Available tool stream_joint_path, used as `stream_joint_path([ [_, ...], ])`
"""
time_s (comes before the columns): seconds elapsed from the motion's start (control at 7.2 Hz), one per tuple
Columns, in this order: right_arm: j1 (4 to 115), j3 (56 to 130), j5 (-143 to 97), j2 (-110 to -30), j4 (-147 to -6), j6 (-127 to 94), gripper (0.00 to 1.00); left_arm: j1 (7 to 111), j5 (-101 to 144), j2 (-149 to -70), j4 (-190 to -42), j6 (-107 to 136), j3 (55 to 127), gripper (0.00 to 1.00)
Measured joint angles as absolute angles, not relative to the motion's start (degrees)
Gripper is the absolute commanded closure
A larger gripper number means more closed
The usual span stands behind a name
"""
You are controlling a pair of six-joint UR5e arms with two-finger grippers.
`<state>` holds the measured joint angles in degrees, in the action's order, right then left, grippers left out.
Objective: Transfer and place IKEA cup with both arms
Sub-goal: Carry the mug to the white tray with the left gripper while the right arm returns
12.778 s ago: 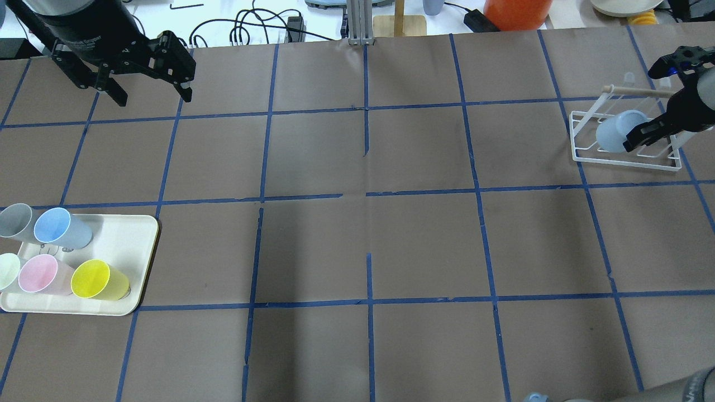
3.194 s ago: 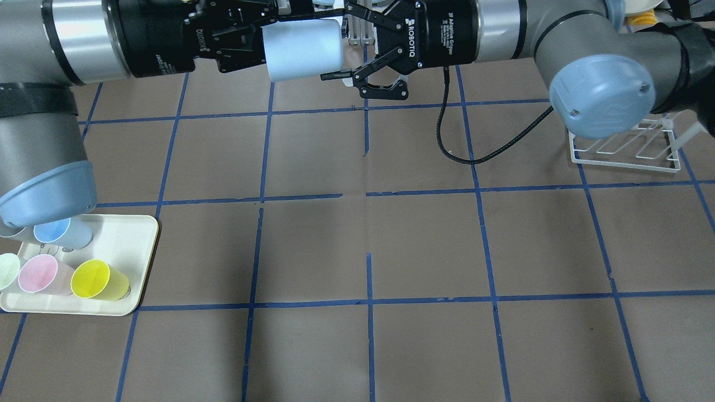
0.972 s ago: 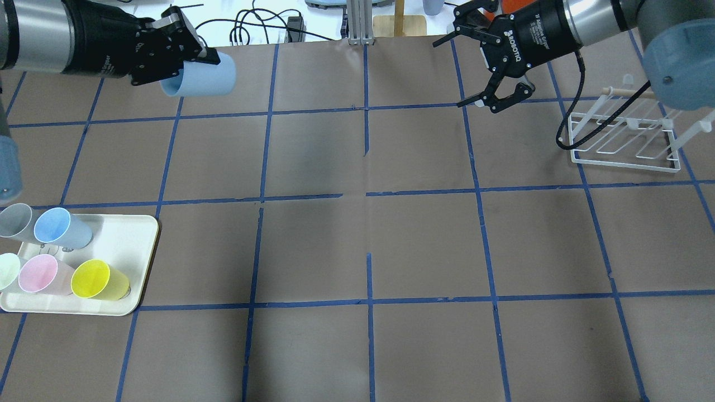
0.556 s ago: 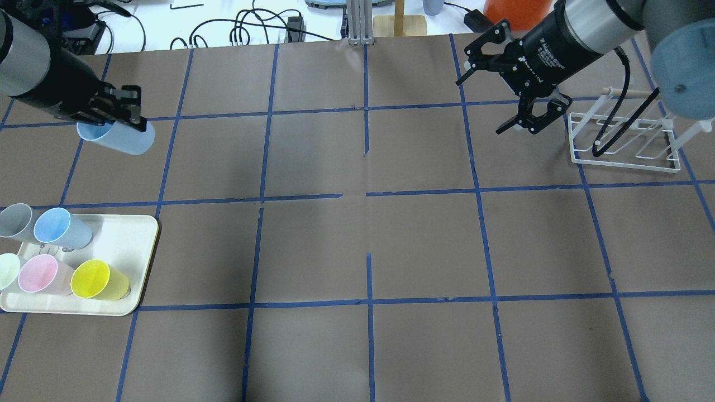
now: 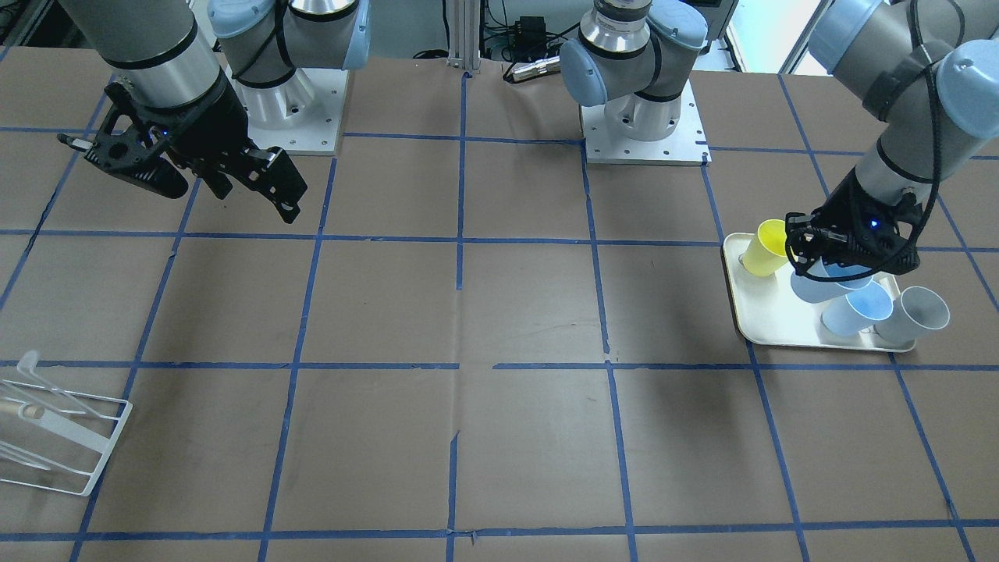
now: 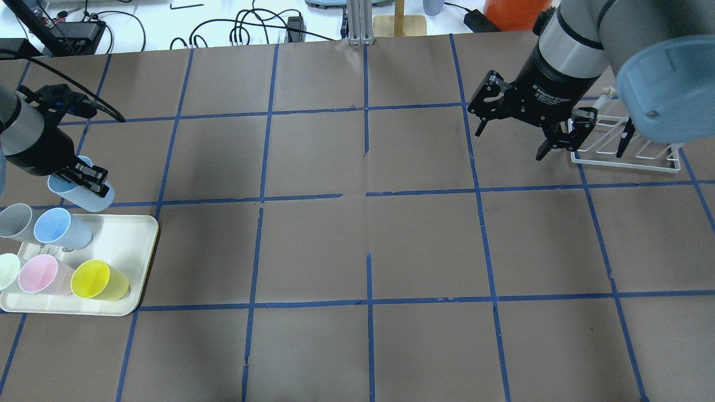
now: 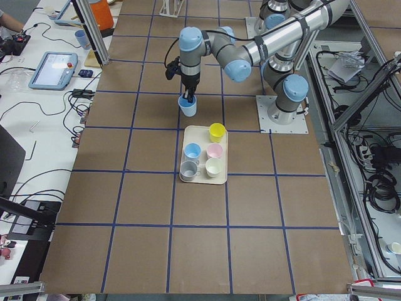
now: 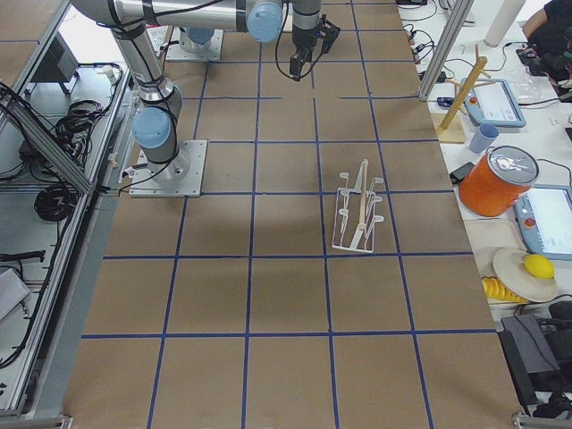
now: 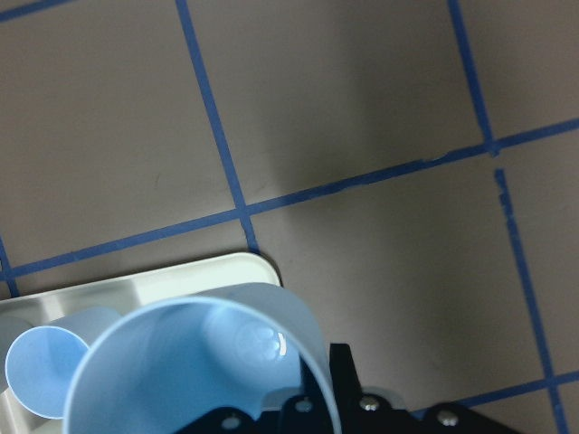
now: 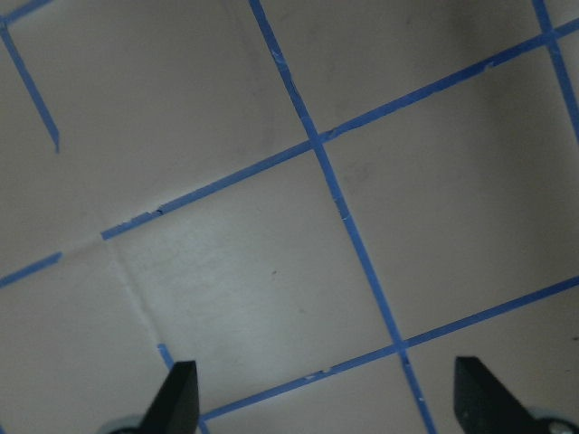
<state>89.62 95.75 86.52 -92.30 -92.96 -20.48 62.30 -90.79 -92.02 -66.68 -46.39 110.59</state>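
- Brown-paper table point(image 6: 424, 245) with a blue tape grid; white tray point(image 6: 125, 243) sits on its left part.
- Tray's near edge row: yellow cup point(image 6: 98, 279), pink cup point(image 6: 40, 274), pale green cup point(image 6: 6, 271).
- Tray's far edge row: light-blue cup point(image 6: 58, 229), grey cup point(image 6: 15, 220). The tray's far right corner is bare.
- IKEA cup point(image 6: 95, 199) hangs in the air at about the tray's far edge, mouth up and a bit tilted. It is near the light-blue cup. It looks clear of the tray, though its height is hard to tell.
- Left gripper point(image 6: 86, 180) is clamped on the IKEA cup near its rim.
- Step in hand, my read: set the cup down on the bare far right corner.
- To do it well:
  - Shift the cup over that corner first and level it.
  - Lower straight until the base sits flat, and only then let go.
  - Lift straight up so the fingers don't drag the rim.
- Risks: letting go while it is tilted likely tips this light cup. The spot is snug beside the light-blue and yellow cups.
- Right gripper point(image 6: 509, 145) is well apart on the table's right part, jaws spread wide and empty, just beside the white wire rack point(image 6: 625, 156). It only needs to be out of the way.
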Motion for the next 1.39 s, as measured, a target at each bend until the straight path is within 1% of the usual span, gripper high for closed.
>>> stream_joint_path([
  [0.14,89.6,96.0,88.3,-93.3,-90.7,-14.2,0.0,60.5,-90.4,-94.5,-62.4,-48.9,112.9,1.0],
  [0.42,89.4,96.1,89.8,-94.1,-88.7,-6.7,0.0,59.6,-88.5,-97.2,-59.1,-50.4,114.6,1.0],
  [0.97,89.1,97.1,90.0,-94.8,-88.7,-5.4,0.0,58.6,-86.7,-100.4,-58.7,-51.2,115.3,1.0],
  [1.11,89.1,97.1,89.8,-95.4,-88.6,-5.3,0.0,58.6,-86.7,-101.0,-58.8,-50.9,115.4,0.37],
  [1.25,89.2,97.2,89.6,-95.8,-88.6,-5.3,0.0,58.7,-86.8,-101.5,-58.8,-50.5,115.5,0.08],
  [1.39,89.2,97.2,89.5,-96.1,-88.7,-5.3,0.0,58.7,-86.8,-101.8,-58.8,-50.2,115.6,0.01],
])
